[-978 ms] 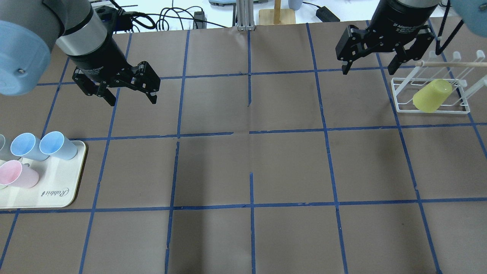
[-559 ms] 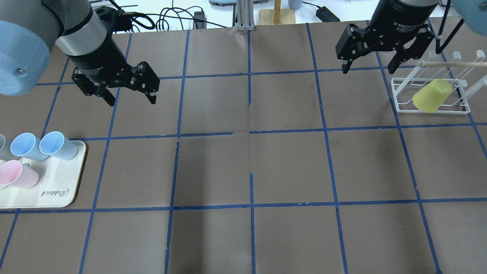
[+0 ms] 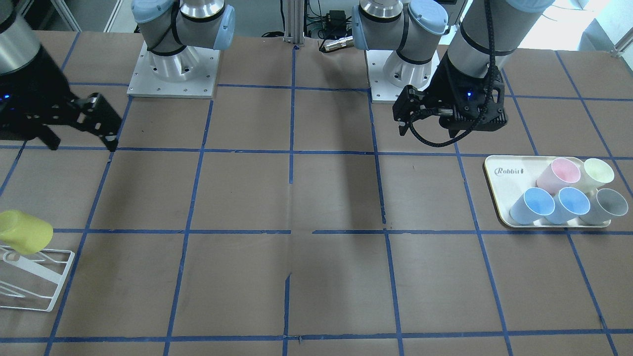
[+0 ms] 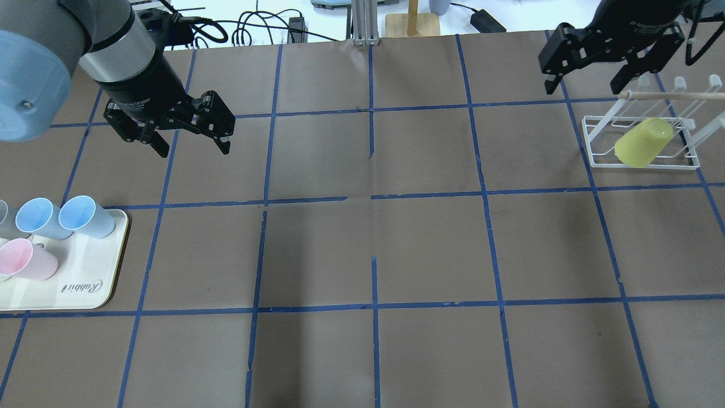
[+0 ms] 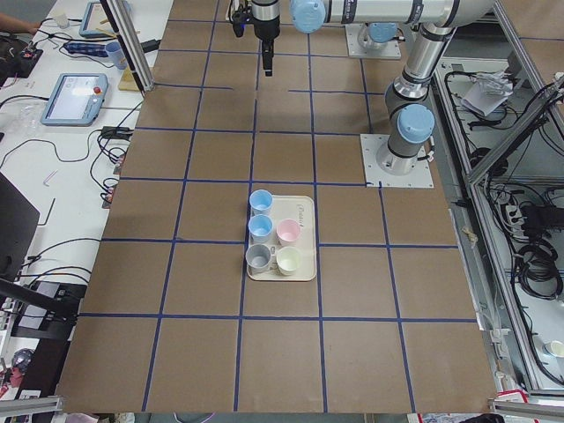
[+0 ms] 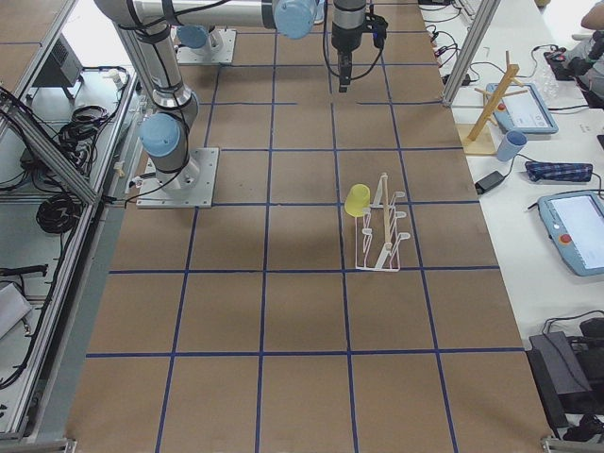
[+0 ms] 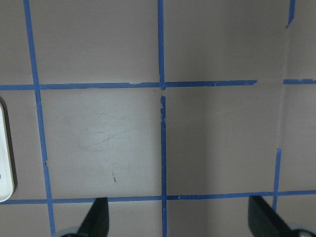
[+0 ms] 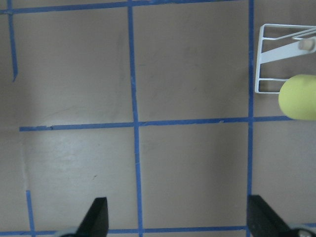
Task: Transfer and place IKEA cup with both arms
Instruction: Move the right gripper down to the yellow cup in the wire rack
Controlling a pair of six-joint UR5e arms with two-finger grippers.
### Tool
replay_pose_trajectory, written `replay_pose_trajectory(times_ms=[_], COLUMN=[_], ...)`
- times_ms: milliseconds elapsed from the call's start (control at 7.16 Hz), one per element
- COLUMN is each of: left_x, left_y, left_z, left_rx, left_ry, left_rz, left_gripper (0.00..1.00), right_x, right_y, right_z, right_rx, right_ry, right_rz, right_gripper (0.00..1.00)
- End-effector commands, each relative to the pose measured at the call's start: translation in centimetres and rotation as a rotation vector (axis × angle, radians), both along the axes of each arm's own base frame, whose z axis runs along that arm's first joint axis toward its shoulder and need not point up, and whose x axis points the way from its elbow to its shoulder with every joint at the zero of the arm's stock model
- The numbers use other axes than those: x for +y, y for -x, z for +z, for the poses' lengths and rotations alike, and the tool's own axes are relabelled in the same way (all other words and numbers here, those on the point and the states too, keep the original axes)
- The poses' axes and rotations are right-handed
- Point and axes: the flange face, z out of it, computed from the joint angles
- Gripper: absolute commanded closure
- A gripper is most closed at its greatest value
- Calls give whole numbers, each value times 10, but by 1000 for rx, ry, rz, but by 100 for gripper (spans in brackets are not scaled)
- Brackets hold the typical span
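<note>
The lime-yellow IKEA cup [image 4: 644,143] hangs tilted, mouth down, on a white wire rack [image 4: 600,161] at the far right. It also shows in the front view [image 3: 24,231] and at the right wrist view's edge [image 8: 298,97]. My right gripper [image 4: 582,88] is open and empty, high up and to the left of the rack, apart from the cup. My left gripper [image 4: 194,148] is open and empty above the table's left half, beyond the tray. Both wrist views show wide-apart fingertips [image 7: 98,217] [image 8: 98,215] over bare table.
A cream tray [image 4: 85,283] at the left edge holds two blue cups [image 4: 85,216], a pink cup [image 4: 25,259], a grey cup [image 3: 606,205] and a pale cream-yellow cup [image 3: 597,173]. A wooden stand [image 4: 412,22] and cables lie beyond the far edge.
My right gripper has moved right and farther back, closer to the rack, still open. My left gripper has stayed still. The cup has not moved.
</note>
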Motion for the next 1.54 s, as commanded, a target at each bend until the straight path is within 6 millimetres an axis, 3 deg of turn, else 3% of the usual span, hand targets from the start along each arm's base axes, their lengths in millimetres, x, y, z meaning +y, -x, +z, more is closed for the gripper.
replay_pose_trajectory(times_ms=[0,140,419,559,1118,1397], left_x=[0,0,0,0,-1,0], left_y=[1,1,2,2,1,1], left_z=[0,1,1,1,1,0], left_rx=[-1,1,5,4,2,4], left_ry=[2,4,7,5,7,5], left_rz=[-12,-12,-12,-12,-12,-12], left_gripper=[0,0,0,0,0,0], right_x=[-18,-28,-51,-56,-58,-59], right_y=[96,137,193,203,205,206], right_z=[-28,-51,-108,-124,-189,-198], right_rx=[4,-3,-18,-27,-32,-16], right_ry=[-19,-33,-52,-64,-103,-77], right_rz=[11,42,134,128,134,130], right_gripper=[0,0,0,0,0,0])
